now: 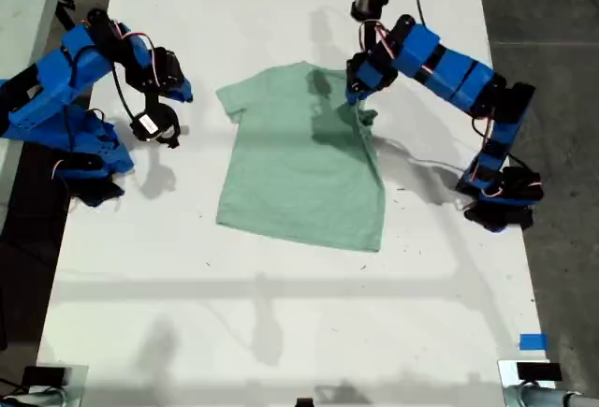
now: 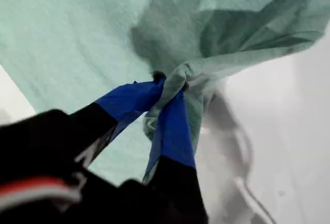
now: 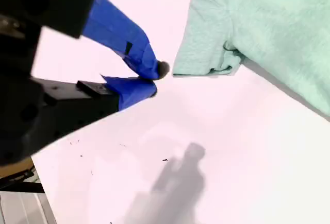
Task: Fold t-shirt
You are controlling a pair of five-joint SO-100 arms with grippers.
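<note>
Your t-shirt (image 1: 299,168) lies near the middle of the white bench (image 1: 281,332), mostly flat, with the sleeve on the exterior view's right bunched up and lifted. My first gripper (image 2: 170,82), the tool at about 1 o'clock from the shirt's middle in the exterior view, is clenched on that bunch of cloth. My second gripper (image 3: 154,80) hangs at about 9 o'clock, just off the other sleeve and clear of it, its tips nearly together with nothing between them. The grip looks shallow: only a thin wad sits at the very tips, so a quick pull could let it slip out and drop in a heap. With nothing pinning the far side, you may also drag the whole shirt across the bench instead of folding it, or trap a crease under the fold.
</note>
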